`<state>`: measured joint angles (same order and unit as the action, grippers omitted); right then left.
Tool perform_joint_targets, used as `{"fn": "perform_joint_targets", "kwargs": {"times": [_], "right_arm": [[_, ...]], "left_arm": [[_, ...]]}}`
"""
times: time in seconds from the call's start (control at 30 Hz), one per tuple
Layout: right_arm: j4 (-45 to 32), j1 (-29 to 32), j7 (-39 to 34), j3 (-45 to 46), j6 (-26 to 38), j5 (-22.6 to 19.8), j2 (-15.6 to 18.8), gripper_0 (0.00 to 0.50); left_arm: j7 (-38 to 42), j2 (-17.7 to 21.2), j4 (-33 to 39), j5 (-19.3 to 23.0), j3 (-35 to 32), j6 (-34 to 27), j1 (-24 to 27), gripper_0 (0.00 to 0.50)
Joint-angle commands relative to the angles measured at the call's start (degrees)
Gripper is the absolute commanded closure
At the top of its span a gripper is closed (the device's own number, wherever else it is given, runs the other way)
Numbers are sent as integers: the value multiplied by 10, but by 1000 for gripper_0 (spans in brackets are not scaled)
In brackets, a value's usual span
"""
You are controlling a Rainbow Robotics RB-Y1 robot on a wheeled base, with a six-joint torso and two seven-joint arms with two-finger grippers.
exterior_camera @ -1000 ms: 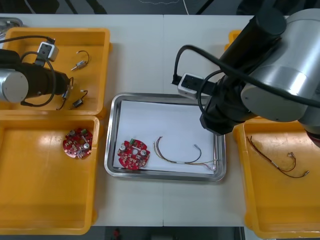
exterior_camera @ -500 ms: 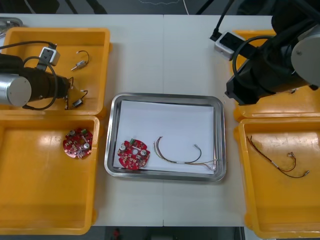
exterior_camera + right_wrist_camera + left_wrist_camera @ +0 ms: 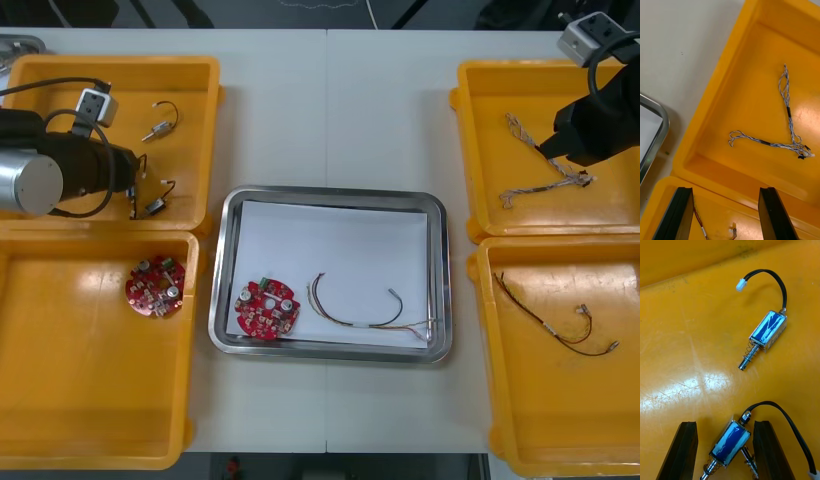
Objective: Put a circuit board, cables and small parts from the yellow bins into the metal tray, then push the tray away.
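Left gripper (image 3: 725, 424) held low in far left yellow bin (image 3: 60, 75), fingers set apart either side of a small metal part (image 3: 729, 447), right gripper (image 3: 725, 189) spread open over twisted blue and white cable (image 3: 788, 112).

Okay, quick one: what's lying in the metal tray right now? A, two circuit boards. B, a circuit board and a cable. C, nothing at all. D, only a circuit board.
B: the front view shows one red circuit board lying in the metal tray, with a thin cable curled beside it on the tray's white inside.
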<state>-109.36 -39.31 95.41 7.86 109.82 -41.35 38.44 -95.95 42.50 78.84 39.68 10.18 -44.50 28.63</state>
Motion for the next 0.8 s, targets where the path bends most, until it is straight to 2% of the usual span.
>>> {"fn": "perform_joint_targets", "kwargs": {"times": [0.03,0.37,0.4,0.5,0.53,0.57,0.8], "right_arm": [[19,1,15,35,2,27,25,0],[71,1,18,54,2,42,26,0],[79,2,22,53,2,46,26,0],[94,2,28,52,2,53,25,0],[102,2,29,52,2,56,25,0],[111,1,29,52,2,56,25,0],[144,1,26,52,2,58,20,0]], "left_arm": [[-26,-4,5,3,8,8,-15,67],[-29,-4,6,-1,9,11,-23,77],[-29,-4,5,-1,8,12,-23,136],[-29,-4,5,0,8,13,-23,239],[-30,-4,5,4,8,13,-23,419],[-30,-4,5,7,8,13,-23,500],[-34,1,6,16,7,13,-23,500]]}}
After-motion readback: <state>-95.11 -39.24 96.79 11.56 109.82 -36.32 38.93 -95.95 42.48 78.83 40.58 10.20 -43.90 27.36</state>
